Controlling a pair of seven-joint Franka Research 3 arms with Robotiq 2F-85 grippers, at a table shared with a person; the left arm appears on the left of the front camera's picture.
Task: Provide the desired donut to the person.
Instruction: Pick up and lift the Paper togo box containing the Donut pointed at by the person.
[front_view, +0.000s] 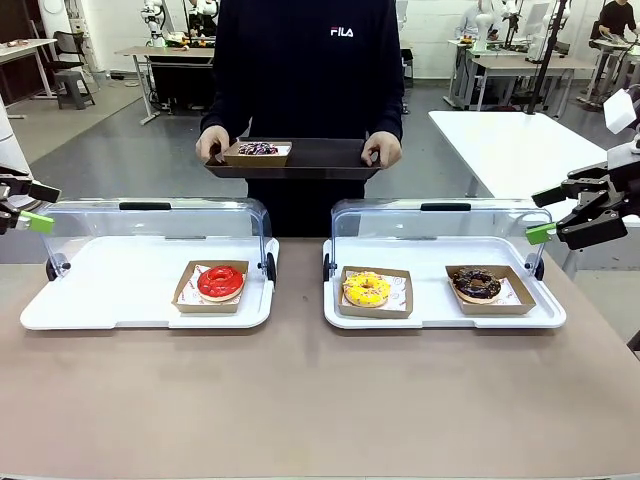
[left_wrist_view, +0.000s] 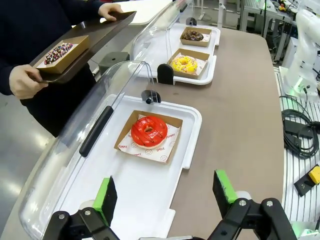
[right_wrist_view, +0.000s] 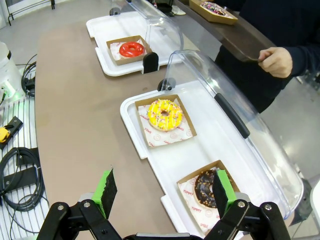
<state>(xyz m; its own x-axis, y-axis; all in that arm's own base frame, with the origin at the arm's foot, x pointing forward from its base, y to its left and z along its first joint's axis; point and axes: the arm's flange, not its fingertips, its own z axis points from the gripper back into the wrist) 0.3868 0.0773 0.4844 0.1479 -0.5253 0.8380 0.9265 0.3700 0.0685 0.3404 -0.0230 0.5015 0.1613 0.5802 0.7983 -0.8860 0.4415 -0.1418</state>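
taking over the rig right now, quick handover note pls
left gripper: open, empty, at the outer end of the left case.
right gripper: open, empty, at the outer end of the right case.
Both cases are open. The red donut is in the left one, the yellow donut and chocolate donut in the right.
The person holds a tray in both hands, with a sprinkled donut on it.
Done: the sprinkled donut is on the person's tray.
Left: I cannot tell whether another donut is still to be handed over, or which one is wanted.

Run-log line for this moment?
left pincer open, empty | right pincer open, empty | red donut, yellow donut, chocolate donut untouched | person holds dark tray with sprinkled donut
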